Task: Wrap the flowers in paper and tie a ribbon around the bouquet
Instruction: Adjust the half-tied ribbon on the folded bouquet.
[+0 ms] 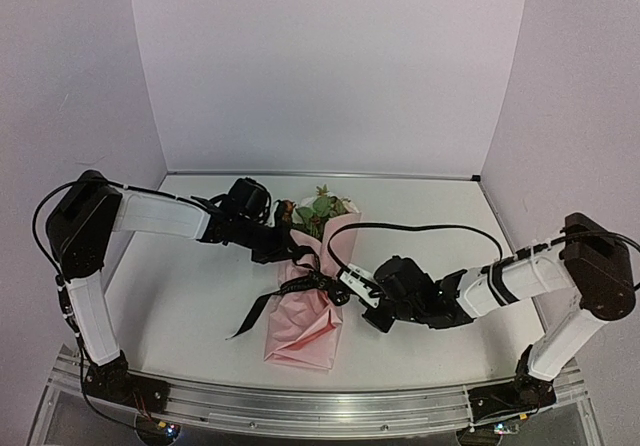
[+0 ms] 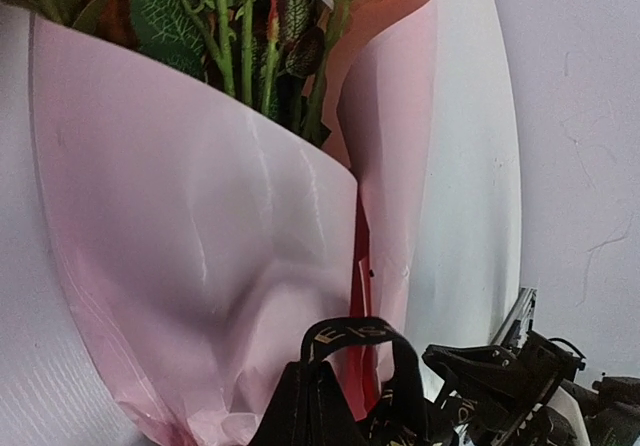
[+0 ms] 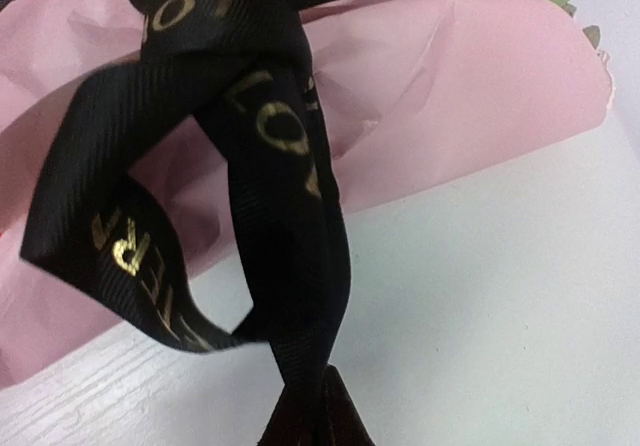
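White table [image 1: 190,296], lilac walls [image 1: 330,66] — pink bouquet [image 1: 305,318]

The bouquet [image 1: 305,311], a cone of pink paper [image 1: 298,341], lies mid-frame, flowers [image 1: 322,209] at its upper end. A black gold-lettered ribbon [image 1: 303,286] circles its middle, one tail trailing lower left.

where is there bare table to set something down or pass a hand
Near-left: bare table between the left arm and the bouquet, save the ribbon tail. Near-right: a strip in front of the right arm. Back-right corner: bare, behind a cable loop. Crowded at the bouquet's middle, between left gripper and right gripper.
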Controlling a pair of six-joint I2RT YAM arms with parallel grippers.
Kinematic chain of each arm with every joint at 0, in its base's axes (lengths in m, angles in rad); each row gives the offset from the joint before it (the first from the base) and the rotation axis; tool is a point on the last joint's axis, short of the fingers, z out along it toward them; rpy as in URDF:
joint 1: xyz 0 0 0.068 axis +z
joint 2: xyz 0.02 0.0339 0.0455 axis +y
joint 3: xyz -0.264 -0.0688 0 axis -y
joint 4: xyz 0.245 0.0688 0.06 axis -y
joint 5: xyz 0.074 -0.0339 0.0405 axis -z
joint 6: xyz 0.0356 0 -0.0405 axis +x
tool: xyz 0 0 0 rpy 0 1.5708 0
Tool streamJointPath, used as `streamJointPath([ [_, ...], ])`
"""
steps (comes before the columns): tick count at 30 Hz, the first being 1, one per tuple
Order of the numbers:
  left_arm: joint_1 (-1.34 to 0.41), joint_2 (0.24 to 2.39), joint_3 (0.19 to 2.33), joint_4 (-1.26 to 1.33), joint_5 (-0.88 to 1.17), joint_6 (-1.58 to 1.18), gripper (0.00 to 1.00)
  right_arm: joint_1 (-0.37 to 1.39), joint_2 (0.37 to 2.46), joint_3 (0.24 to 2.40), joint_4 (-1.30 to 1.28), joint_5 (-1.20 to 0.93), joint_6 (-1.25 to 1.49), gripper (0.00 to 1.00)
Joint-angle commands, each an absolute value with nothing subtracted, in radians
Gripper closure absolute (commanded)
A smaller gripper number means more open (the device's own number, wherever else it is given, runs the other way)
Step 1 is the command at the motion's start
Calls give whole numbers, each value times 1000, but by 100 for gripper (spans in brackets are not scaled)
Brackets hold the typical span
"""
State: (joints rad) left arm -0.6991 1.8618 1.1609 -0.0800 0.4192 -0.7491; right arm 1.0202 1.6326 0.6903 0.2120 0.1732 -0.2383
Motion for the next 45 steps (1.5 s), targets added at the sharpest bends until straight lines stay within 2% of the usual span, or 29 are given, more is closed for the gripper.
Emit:
streamJointPath([
  [1,-694,1885,1235,-115,422,-676,96,1048,1585,723,30,234,-182,100],
  [5,-694,1897,1248,-124,405,-674,94,1059,1577,740,-40,263,-165,100],
  [12,-695,1857,1213,-106,424,-724,68,1065,1553,771,-128,289,-115,100],
  [18,-698,1775,1111,-48,420,-886,59,1065,1566,790,-133,283,-103,100],
  [24,-741,1752,1098,-5,401,-954,49,1065,1577,797,-133,278,-93,100],
  [30,-767,1747,1087,-30,356,-978,49,1065,1578,796,-133,277,-88,100],
  [36,-786,1732,1066,-74,288,-1012,61,1065,1572,793,-133,280,-86,100],
  [41,-791,1704,1034,-51,268,-1039,61,1065,1578,795,-133,276,-82,100],
  [45,-796,1672,1009,-25,267,-1056,56,1065,1578,796,-135,276,-80,100],
])
